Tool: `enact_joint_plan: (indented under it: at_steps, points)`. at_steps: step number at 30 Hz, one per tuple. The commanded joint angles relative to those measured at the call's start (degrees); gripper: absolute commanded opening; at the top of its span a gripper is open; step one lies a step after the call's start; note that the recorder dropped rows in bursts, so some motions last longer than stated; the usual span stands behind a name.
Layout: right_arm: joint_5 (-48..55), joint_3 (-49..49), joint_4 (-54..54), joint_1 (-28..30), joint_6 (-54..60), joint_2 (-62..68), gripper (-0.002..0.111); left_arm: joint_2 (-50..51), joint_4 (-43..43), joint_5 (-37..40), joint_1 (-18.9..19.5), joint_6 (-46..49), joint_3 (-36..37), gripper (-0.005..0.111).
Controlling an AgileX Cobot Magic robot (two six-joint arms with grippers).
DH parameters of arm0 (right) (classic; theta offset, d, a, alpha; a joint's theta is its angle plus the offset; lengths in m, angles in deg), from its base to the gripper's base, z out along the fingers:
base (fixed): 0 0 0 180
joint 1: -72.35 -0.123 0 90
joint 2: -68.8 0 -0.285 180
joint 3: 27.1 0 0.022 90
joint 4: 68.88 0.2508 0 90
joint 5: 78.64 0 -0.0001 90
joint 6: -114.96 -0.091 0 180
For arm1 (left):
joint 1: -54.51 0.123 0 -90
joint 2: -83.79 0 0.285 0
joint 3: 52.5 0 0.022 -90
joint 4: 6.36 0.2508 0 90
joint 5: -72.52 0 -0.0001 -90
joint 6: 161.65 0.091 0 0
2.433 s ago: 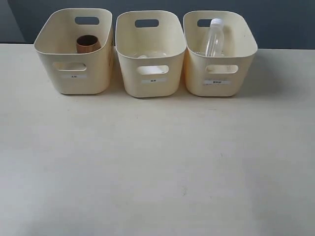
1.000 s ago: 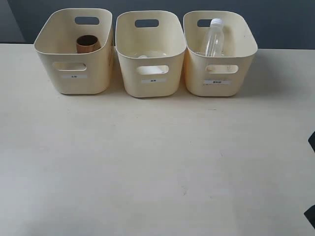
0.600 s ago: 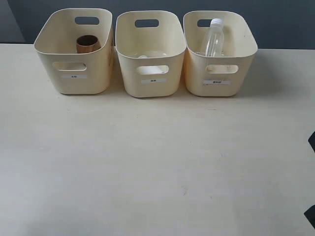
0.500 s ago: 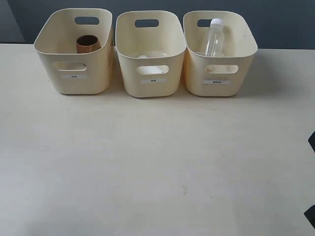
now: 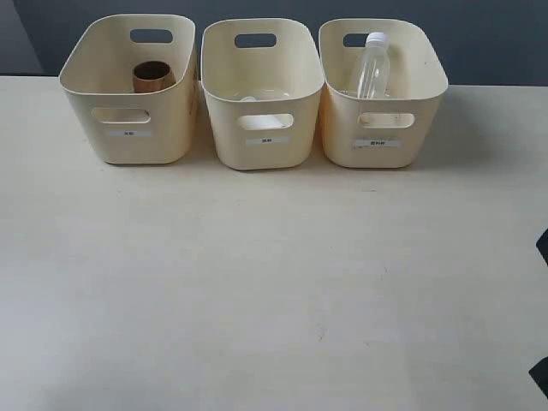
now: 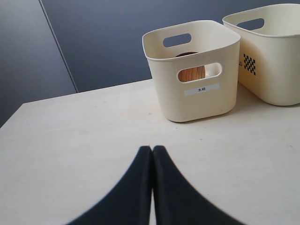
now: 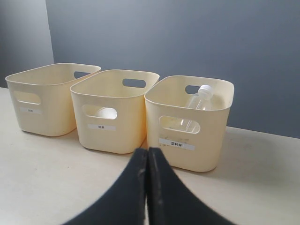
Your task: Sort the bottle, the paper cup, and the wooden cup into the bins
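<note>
Three cream bins stand in a row at the table's far side. The wooden cup [image 5: 152, 76] [image 6: 191, 73] sits in the left bin [image 5: 128, 128] [image 6: 206, 101]. Inside the middle bin [image 5: 261, 150] [image 7: 112, 136] lies something white, the paper cup [image 5: 257, 96], mostly hidden. The clear bottle [image 5: 374, 68] [image 7: 196, 104] leans in the right bin [image 5: 381, 154] [image 7: 187, 154]. My left gripper [image 6: 152, 149] is shut and empty, well back from the left bin. Also shut and empty, my right gripper [image 7: 147, 151] hangs in front of the right bin; only a dark sliver [image 5: 542, 248] of that arm shows at the exterior view's right edge.
The cream tabletop [image 5: 274, 282] stretches wide in front of the bins. A dark blue-grey wall [image 5: 479, 34] rises behind them. The middle bin's side carries a checkered marker [image 6: 250, 63].
A dark sliver of the right arm has come into the exterior view's right edge since 2.4 s ago; since then nothing has moved.
</note>
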Motion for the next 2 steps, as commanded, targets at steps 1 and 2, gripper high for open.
enact_joint_plan:
  at_steps: [1, 2]
  points:
    - [0.30, -0.24, 0.05, 0.33, -0.08, -0.27, -0.001, -0.28, -0.15, -0.05, -0.18, -0.11, 0.07, 0.000]
    - [0.30, -0.24, 0.05, 0.33, -0.08, -0.27, -0.001, -0.28, -0.15, -0.05, -0.18, -0.11, 0.07, 0.000]
